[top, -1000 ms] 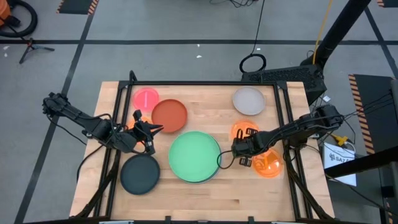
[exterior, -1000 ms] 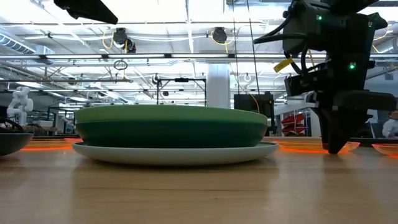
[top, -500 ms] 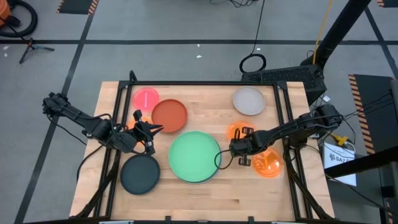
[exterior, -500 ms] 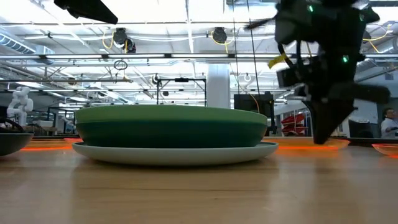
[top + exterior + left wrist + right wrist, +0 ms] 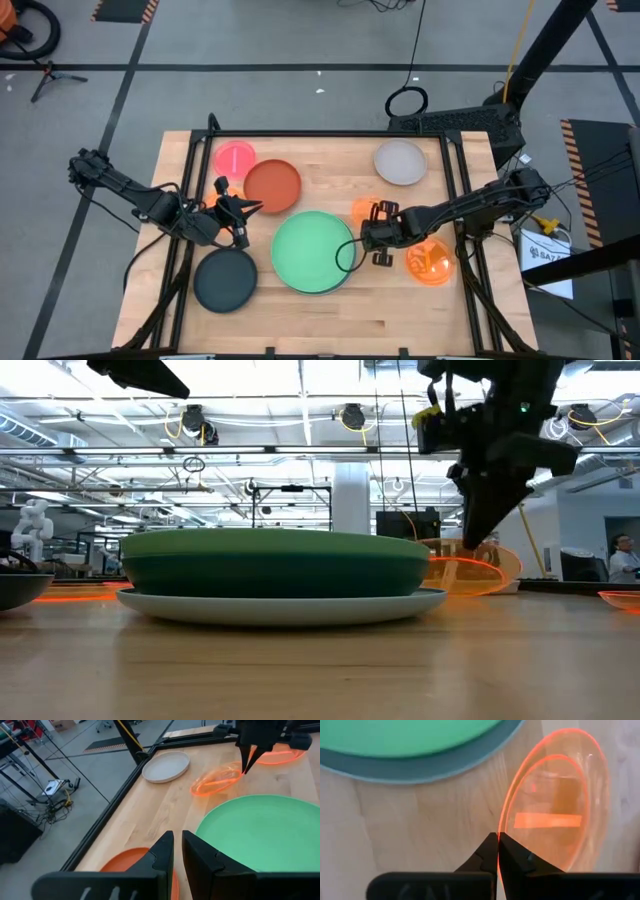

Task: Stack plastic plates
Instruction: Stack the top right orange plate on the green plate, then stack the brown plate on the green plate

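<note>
A small translucent orange plate (image 5: 362,210) hangs tilted just right of the stack, with my right gripper (image 5: 498,836) shut on it. The stack (image 5: 312,252) is at the table's middle: a light green plate on top, a darker green one (image 5: 275,572) under it and a pale plate (image 5: 280,605) at the bottom. My left gripper (image 5: 177,842) hovers between the red-brown plate (image 5: 272,186) and the black plate (image 5: 225,280). A narrow gap shows between its fingers, with nothing in it. My right gripper pinches the orange plate's rim (image 5: 500,826) between its two fingertips, on the edge toward the stack. The fingers (image 5: 478,530) point down, slanting from above. The plate is tipped up on edge below them; whether its low edge (image 5: 197,789) touches the table I cannot tell.
A second orange plate (image 5: 430,262) lies near the table's right edge. A grey-white plate (image 5: 400,162) sits at the far right and a pink one (image 5: 235,157) at the far left. Black frame rails (image 5: 455,190) run along the table's sides.
My right gripper has taken hold of the orange plate, risen, and moved toward the table's left, up to the green stack. The plate, which lay flat, has tipped up and been carried along.
</note>
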You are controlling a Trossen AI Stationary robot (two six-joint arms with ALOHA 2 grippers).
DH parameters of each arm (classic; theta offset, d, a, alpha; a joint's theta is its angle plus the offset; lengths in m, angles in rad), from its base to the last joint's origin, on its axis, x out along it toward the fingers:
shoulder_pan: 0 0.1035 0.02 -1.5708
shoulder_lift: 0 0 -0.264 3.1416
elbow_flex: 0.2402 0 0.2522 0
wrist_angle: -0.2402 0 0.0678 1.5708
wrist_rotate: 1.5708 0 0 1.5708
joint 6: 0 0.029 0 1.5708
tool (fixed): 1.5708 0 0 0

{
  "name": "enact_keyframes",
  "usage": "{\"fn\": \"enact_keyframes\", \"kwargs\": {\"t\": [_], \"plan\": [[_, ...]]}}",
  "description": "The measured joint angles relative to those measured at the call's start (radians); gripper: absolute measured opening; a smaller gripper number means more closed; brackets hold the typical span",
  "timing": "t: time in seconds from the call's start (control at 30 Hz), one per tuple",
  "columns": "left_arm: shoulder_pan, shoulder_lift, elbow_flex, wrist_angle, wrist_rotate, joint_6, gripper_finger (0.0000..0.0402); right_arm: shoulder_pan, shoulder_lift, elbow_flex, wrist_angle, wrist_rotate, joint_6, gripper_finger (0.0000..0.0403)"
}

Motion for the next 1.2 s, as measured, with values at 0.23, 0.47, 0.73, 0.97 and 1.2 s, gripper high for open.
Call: {"fn": "enact_keyframes", "kwargs": {"t": [0.23,0.47,0.73,0.97,1.2], "plan": [[0.004,0.039,0.0,0.002,0.0,-0.094,0.0047,-0.005,0.0,-0.114,0.086,-0.051,0.039,0.0045],[0.086,0.204,0.002,0.008,0.123,-0.014,0.0047,-0.007,-0.028,-0.098,-0.029,-0.099,0.077,0.0129],[0.45,0.407,0.1,-0.289,0.684,0.369,0.0047,-0.001,-0.186,-0.093,0.122,0.088,-0.043,0.0154],[0.668,0.517,0.101,-0.306,0.935,0.452,0.0047,-0.001,-0.271,-0.093,0.252,0.159,-0.184,0.0155],[0.681,0.525,0.101,-0.313,0.925,0.508,0.0047,-0.001,-0.276,-0.093,0.271,0.161,-0.213,0.0155]]}}
